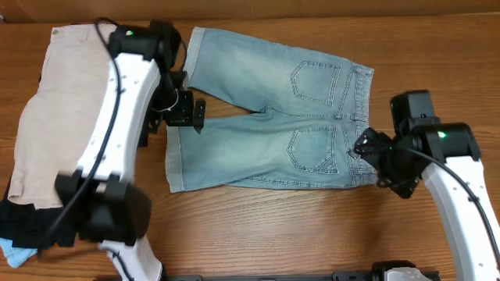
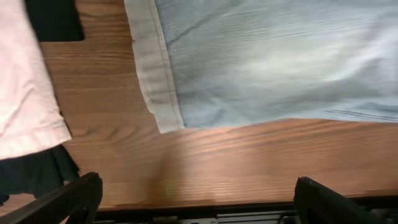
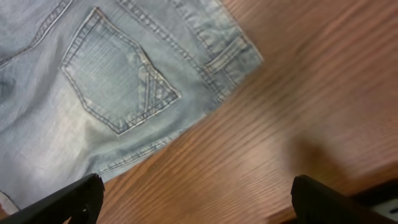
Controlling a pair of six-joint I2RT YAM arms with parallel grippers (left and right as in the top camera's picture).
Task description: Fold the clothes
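Note:
Light blue denim shorts (image 1: 273,125) lie flat on the wooden table, back pockets up, waistband to the right, legs to the left. My left gripper (image 1: 187,109) is open and empty above the gap between the two leg hems; its wrist view shows a hem corner (image 2: 163,112) and bare wood between the fingers (image 2: 193,199). My right gripper (image 1: 367,148) is open and empty at the waistband's near corner; its wrist view shows a back pocket (image 3: 115,78), with bare wood between the fingers (image 3: 199,199).
A beige garment (image 1: 55,117) lies at the left under my left arm, on top of dark clothing (image 1: 16,218). A light blue item (image 1: 16,251) shows at the bottom left corner. The table's front edge runs along the bottom.

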